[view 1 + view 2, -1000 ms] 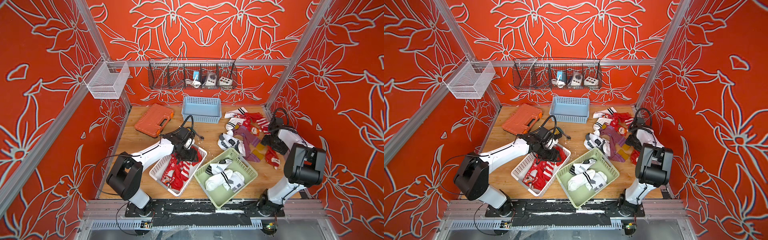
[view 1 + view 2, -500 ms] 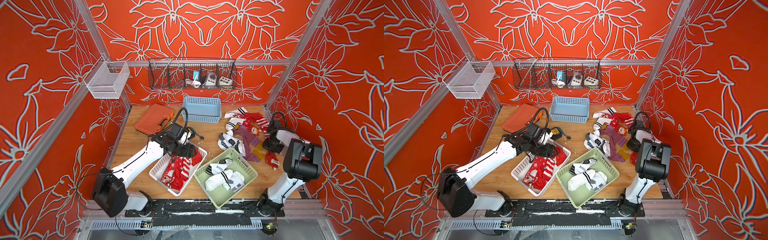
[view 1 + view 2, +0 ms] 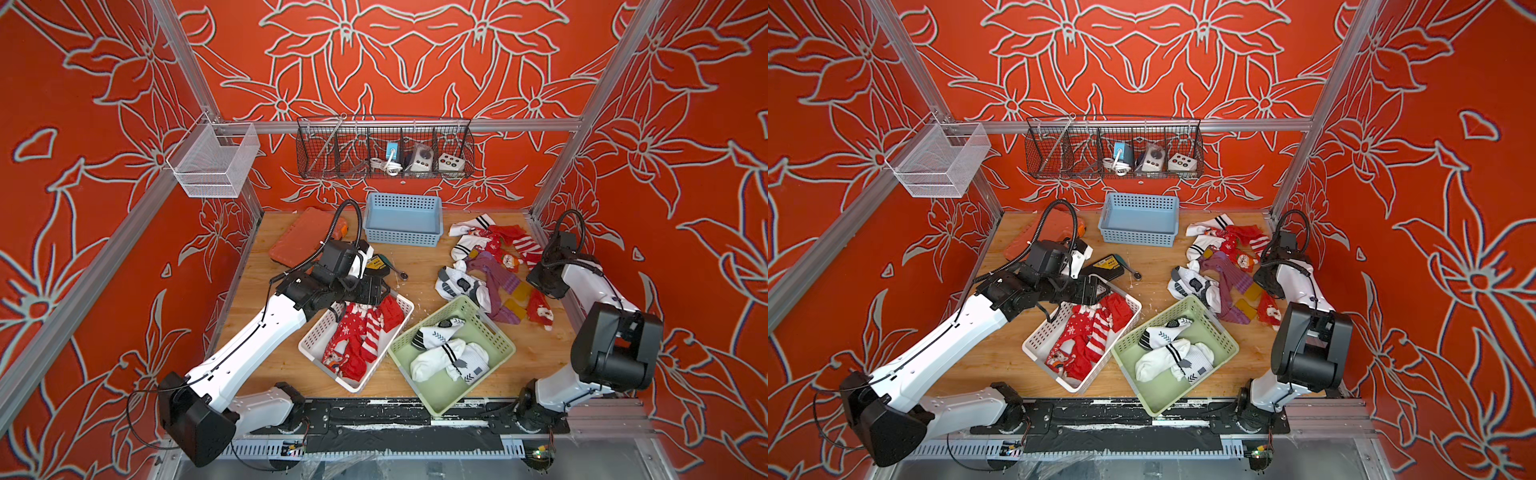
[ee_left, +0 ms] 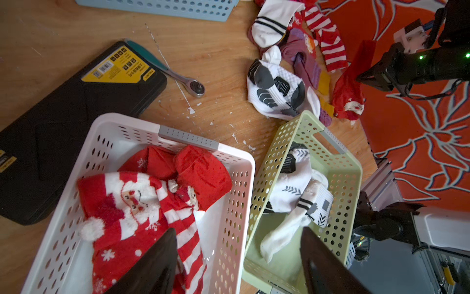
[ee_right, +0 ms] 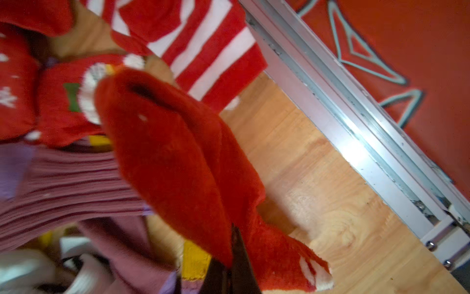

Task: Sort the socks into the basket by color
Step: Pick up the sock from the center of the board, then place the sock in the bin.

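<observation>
**A red sock [image 5: 173, 165] is getting pinched by the right pincer [image 5: 232, 230]**

It is lying near the right edge of the tabletop [image 3: 415, 266], and the pincer is squeezing tight on it. Beside it, a pile of socks [image 3: 488, 266] is lying toward the back right corner. More red socks [image 3: 361, 332] are sitting in the white basket [image 3: 309, 338], white socks [image 3: 444, 357] in the green basket [image 3: 494, 326]. The left pincer [image 4: 238, 229] is hanging spread wide over the white basket.

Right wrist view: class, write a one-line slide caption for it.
Right arm's dark fingers pinch a fuzzy red fabric sock over the wooden table, beside a ribbed purple sock.
</observation>
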{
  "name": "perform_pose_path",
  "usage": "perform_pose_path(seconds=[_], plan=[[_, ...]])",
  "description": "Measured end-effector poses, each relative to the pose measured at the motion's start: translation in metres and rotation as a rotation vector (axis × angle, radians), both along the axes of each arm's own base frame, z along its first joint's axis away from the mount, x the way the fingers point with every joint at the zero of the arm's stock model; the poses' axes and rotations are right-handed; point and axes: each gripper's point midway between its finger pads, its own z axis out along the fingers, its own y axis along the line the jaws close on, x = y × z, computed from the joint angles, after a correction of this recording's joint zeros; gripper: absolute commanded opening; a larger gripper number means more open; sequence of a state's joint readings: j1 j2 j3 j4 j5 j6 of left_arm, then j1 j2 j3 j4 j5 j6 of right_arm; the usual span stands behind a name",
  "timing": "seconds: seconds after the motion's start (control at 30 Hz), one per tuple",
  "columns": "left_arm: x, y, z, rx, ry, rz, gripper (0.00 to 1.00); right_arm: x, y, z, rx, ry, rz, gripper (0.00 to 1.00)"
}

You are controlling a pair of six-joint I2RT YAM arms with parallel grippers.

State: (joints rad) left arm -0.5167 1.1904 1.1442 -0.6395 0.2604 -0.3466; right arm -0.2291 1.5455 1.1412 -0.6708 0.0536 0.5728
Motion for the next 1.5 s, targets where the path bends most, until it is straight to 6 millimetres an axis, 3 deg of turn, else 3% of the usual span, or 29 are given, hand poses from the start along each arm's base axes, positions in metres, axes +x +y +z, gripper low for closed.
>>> perform_pose_path(seconds=[0.53, 0.77, 0.93, 1.2, 1.5], plan=[[0.023, -0.029, 0.022, -0.134, -0.084, -0.047, 0.74, 0.041, 0.111, 0.107, 0.184, -0.369, 0.333, 0.0], [0.037, -0.05, 0.022, -0.183, -0.11, -0.092, 0.74, 0.038, 0.157, 0.138, 0.297, -0.456, 0.478, 0.0], [0.042, -0.075, 0.033, -0.214, -0.18, -0.151, 0.75, 0.035, 0.188, 0.155, 0.414, -0.502, 0.569, 0.0], [0.046, -0.111, 0.053, -0.264, -0.294, -0.235, 0.77, 0.027, 0.231, 0.178, 0.595, -0.556, 0.685, 0.0], [0.052, -0.141, 0.055, -0.268, -0.385, -0.315, 0.77, 0.01, 0.274, 0.206, 0.74, -0.592, 0.822, 0.0]])
